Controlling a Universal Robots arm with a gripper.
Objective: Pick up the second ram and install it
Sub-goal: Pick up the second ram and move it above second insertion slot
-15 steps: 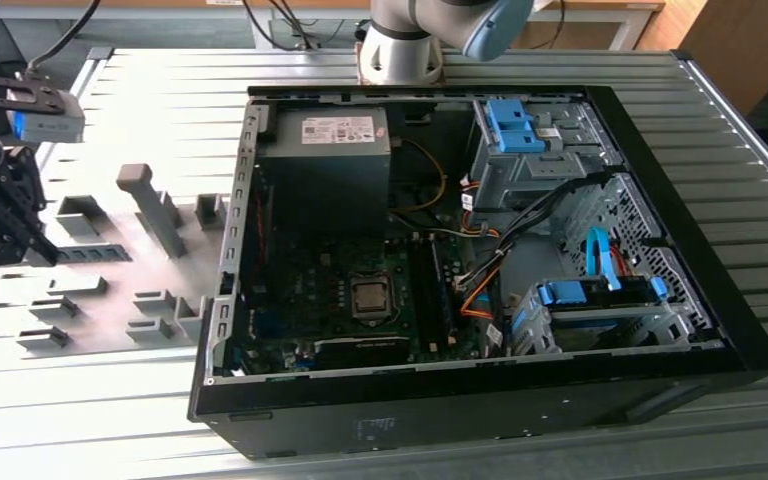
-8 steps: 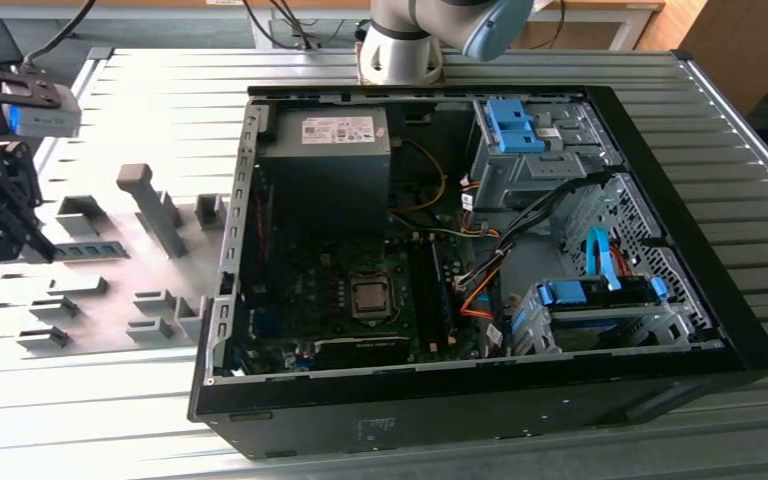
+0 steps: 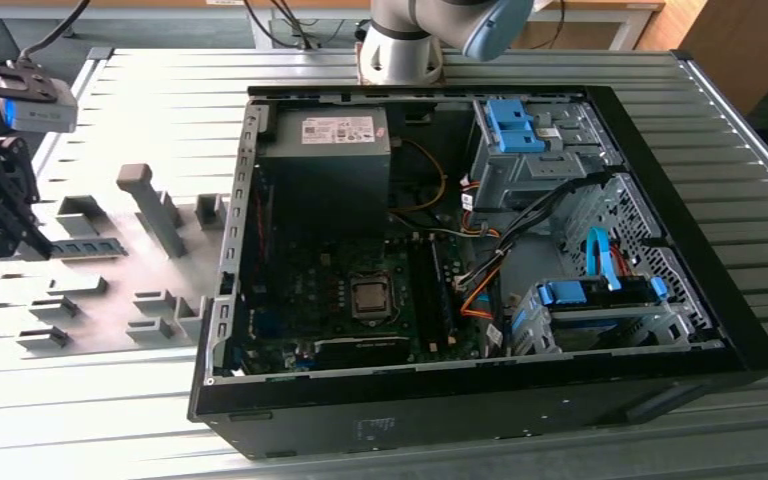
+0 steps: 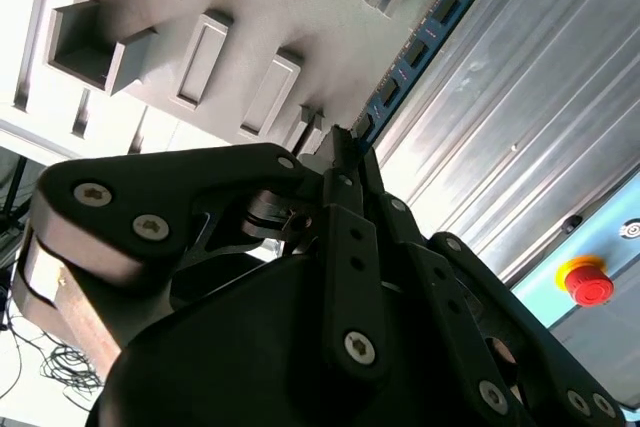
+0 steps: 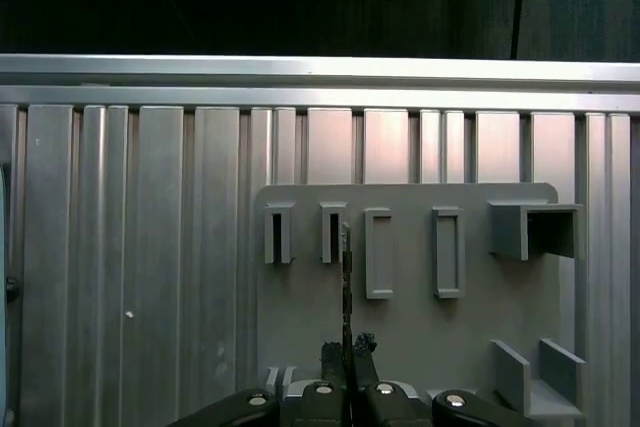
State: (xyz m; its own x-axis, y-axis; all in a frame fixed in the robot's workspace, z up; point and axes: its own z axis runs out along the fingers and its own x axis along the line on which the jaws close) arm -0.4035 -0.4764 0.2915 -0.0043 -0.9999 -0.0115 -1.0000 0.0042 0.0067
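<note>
Far on the exterior view's left, over the grey holder plate (image 3: 101, 215), my gripper (image 5: 347, 352), jaws pinched closed on the second ram (image 5: 346, 282), which stands on edge, holder blocks (image 5: 279, 233) crowding just beside it, open computer case (image 3: 491, 412) well apart.

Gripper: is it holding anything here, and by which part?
The gripper is shut on the second ram, pinching the end of the stick nearest the wrist.
</note>
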